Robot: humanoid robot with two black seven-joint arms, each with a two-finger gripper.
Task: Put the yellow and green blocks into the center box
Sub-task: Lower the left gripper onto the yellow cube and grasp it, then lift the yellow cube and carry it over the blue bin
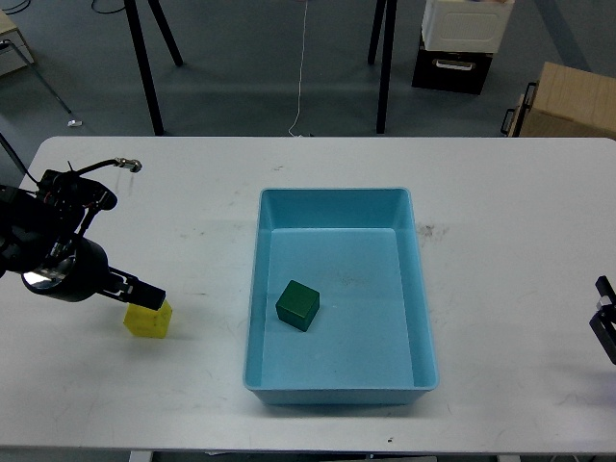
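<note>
**Green block in the tray, yellow block at the left jaws**

The center box [339,207], a light blue tray with low sloping walls and a rounded rim, sits on the white tabletop [500,221] about midway between its left and right edges, its long side running from the far edge toward the near edge. Inside it lies the green block [297,305], a small dark green cube turned slightly askew, resting on the tray floor near the left wall and toward the near end. Nothing else shows in the tray.

The yellow block [148,320], a bright yellow cube of like size, stands on the tabletop outside the tray, well to its left and toward the near edge. The left gripper [144,295] is right at the block's top; its dark jaws are seen end-on, so I cannot tell how wide they stand or whether they hold the cube.

The right gripper [604,320] barely shows at the right edge; its jaws cannot be made out.
</note>
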